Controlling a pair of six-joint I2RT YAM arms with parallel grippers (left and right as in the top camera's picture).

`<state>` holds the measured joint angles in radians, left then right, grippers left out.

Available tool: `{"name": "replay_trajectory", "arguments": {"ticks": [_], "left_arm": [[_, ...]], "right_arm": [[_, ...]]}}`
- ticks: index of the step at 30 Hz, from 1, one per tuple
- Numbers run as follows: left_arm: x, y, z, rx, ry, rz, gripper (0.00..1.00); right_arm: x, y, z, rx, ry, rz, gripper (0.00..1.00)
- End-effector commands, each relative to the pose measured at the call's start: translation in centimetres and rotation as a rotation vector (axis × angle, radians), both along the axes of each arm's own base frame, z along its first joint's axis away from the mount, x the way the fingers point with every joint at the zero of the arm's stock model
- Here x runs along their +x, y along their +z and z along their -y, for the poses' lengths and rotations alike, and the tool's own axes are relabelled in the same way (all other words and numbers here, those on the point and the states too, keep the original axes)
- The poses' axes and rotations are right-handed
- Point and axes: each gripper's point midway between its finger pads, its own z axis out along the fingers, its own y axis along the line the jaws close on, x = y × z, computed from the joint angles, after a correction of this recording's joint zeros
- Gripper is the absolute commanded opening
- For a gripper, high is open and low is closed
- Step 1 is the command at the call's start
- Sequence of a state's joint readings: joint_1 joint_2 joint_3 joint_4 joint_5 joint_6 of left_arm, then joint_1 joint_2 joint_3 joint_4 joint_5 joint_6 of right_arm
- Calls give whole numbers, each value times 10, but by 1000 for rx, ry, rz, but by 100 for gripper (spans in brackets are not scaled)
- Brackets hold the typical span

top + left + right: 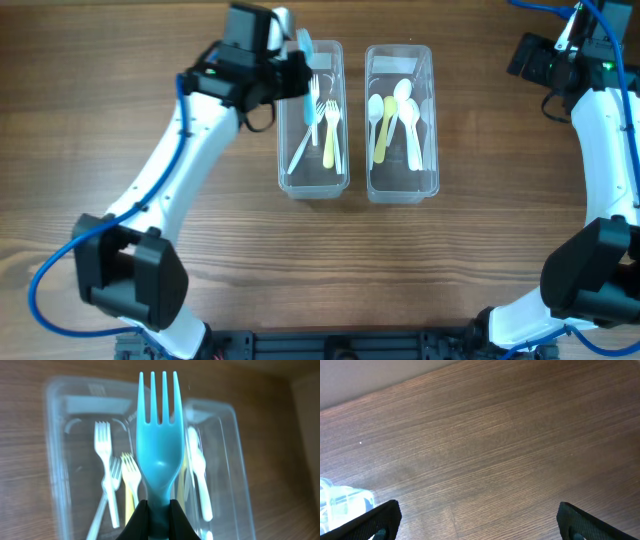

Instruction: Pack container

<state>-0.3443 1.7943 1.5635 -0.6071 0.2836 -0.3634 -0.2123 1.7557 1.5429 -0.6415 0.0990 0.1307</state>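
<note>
My left gripper (296,72) is shut on a blue plastic fork (158,445) and holds it, tines up, above the far end of the left clear container (286,150). That container holds white and yellow forks (328,125). The right clear container (434,150) holds white and yellow spoons (393,120). In the left wrist view the fork's handle sits between the fingers (159,515), with the left container (55,460) below. My right gripper (479,525) is open and empty over bare table at the far right; the overhead view shows its arm (575,50).
The wooden table (450,270) spreads around the two containers. A corner of the right container (340,500) shows at the left edge of the right wrist view. The table's far edge (380,385) runs across the top of that view.
</note>
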Motion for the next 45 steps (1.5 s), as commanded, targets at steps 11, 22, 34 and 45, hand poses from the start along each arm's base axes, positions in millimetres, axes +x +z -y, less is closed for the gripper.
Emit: {"name": "replay_trajectory", "arguments": {"ticks": [11,22,34,45], "left_arm": [[-2,-65,-4,216,17,-83,66],[-27,60,-66,226,66,116,72],[-140,85,-164,416,339,59,74],[-198,-76,-213,456,569,-187,86]], "right_arm": [[2,13,0,-16,-4,30,100],[2,13,0,-16,-4,30,99],[3,13,0,-16,-4,31,100],[2,13,0,-16,-4,30,100]]}}
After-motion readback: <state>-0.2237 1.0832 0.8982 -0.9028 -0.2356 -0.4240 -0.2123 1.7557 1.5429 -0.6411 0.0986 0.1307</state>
